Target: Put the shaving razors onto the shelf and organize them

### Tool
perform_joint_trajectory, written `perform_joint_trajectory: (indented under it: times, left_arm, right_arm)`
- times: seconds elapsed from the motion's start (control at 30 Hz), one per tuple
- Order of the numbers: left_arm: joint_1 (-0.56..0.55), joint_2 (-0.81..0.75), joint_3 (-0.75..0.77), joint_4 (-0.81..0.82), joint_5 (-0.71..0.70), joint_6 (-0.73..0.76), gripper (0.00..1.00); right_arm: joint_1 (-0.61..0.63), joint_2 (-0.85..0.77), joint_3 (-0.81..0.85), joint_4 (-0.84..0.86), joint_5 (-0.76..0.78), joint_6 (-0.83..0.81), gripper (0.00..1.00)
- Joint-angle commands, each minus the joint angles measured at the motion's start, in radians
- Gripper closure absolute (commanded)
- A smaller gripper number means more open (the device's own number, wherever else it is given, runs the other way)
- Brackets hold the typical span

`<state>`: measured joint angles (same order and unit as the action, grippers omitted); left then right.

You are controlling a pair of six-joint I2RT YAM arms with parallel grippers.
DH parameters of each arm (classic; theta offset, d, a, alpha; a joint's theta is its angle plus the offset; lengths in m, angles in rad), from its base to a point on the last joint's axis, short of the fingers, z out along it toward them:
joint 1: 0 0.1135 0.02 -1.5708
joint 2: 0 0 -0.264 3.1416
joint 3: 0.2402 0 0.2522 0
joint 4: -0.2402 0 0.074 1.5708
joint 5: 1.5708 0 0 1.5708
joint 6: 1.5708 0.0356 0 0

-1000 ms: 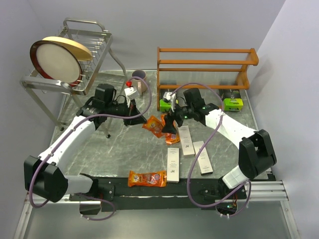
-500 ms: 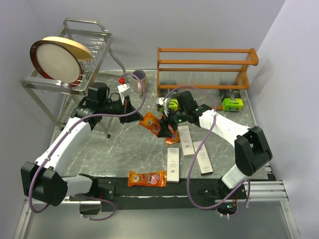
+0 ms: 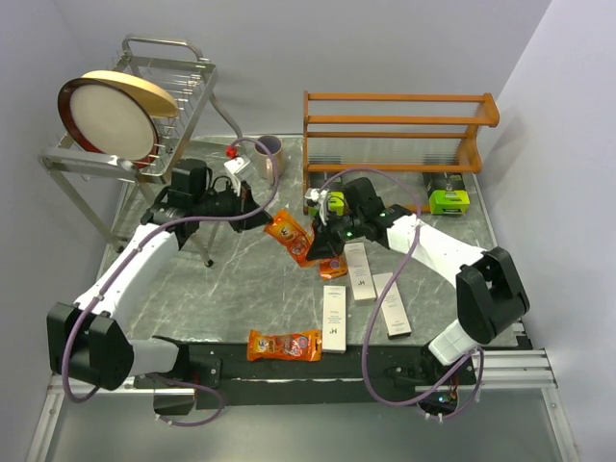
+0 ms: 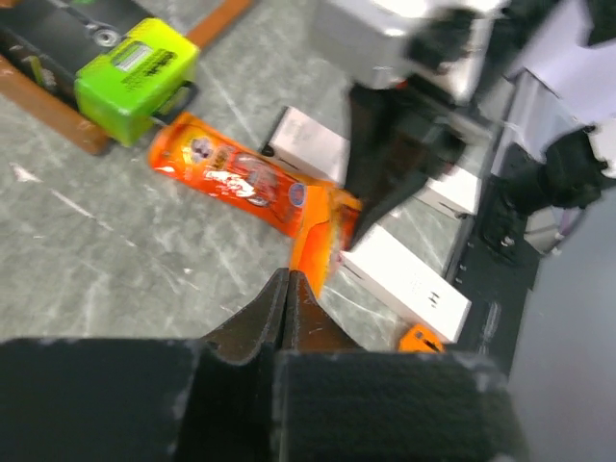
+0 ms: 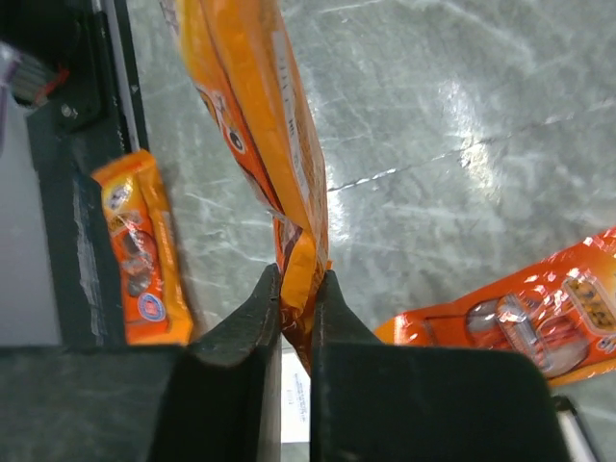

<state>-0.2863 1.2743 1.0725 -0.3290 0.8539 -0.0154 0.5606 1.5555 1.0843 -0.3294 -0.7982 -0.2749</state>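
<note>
**Right gripper pinches an orange packet in front of the shelf**

The orange-brown wooden shelf (image 3: 399, 120), with long rails and thin slats, stands at the far side of the grey marbled table (image 3: 241, 289). Three slim white boxes (image 3: 358, 269) lie before it, lengthwise near to far. The right gripper (image 5: 296, 279) is clamped on one end of a glossy orange packet (image 5: 255, 96), whose long axis runs straight out from the fingers. A second packet (image 3: 289, 234) lies just beside it, and a third packet (image 3: 284, 345) lies crosswise at the near edge. Lime-green packs (image 3: 449, 200) sit at the shelf's foot. The left gripper (image 4: 289, 298) is pressed together and holds the other end of the right gripper's packet.

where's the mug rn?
Top view: the mug stands at the back, between the wire rack and the wooden shelf.
</note>
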Motion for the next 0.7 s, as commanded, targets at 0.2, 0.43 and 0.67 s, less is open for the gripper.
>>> perform_joint_trajectory:
  times: [0.2,0.43,0.67]
  left_arm:
    - [0.001,0.089,0.109,0.142,-0.349,-0.145,0.00]
    - [-0.017,0.157,0.116,0.229,-0.331,-0.251,0.01]
    - [-0.048,0.171,0.112,0.237,-0.305,-0.255,0.00]
  right_arm:
    - [-0.299,-0.143,0.078,-0.268,-0.166,0.097,1.00]
    - [-0.576,-0.080,0.210,-0.485,-0.265,0.110,1.00]
    - [-0.778,-0.035,0.232,-0.373,-0.122,0.331,1.00]
